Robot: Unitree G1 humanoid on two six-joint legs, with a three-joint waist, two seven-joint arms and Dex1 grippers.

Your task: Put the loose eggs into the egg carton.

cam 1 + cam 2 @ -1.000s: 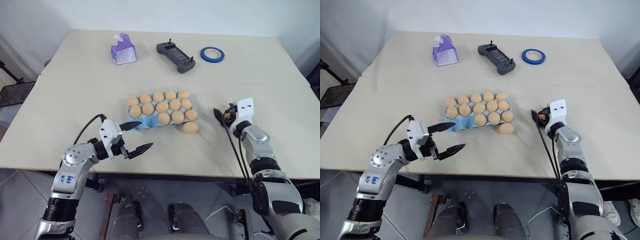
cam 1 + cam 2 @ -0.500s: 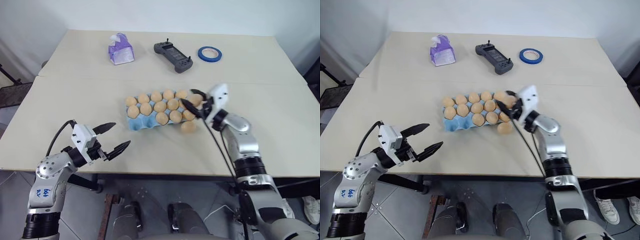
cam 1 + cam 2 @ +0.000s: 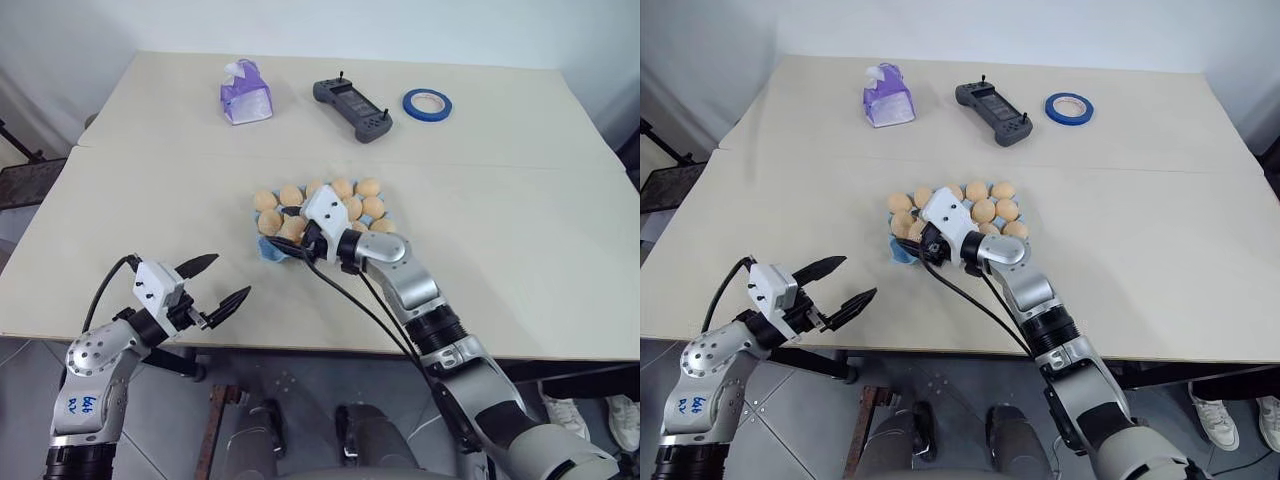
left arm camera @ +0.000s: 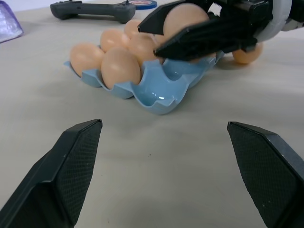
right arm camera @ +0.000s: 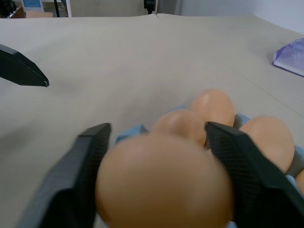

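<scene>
**Egg carried over to the carton's near-left corner**

Between the right gripper's (image 5: 156,190) spread fingers (image 4: 199,35) sits an egg (image 4: 183,19), long axis roughly level and crosswise to them. A second ago this arm was out at the right; now it hovers over the carton's (image 4: 159,90) empty cup next to the corner one, so release looks imminent. Another egg (image 4: 247,53) lies just off the carton's near-right corner. The left gripper (image 3: 212,282) has drawn back, wide open and empty.

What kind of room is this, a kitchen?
Probably not a kitchen; it looks more like a robot test room or lab. A plain table holds a handheld controller, blue tape and a blue egg carton for practice, with bare white walls and a tiled floor.
</scene>
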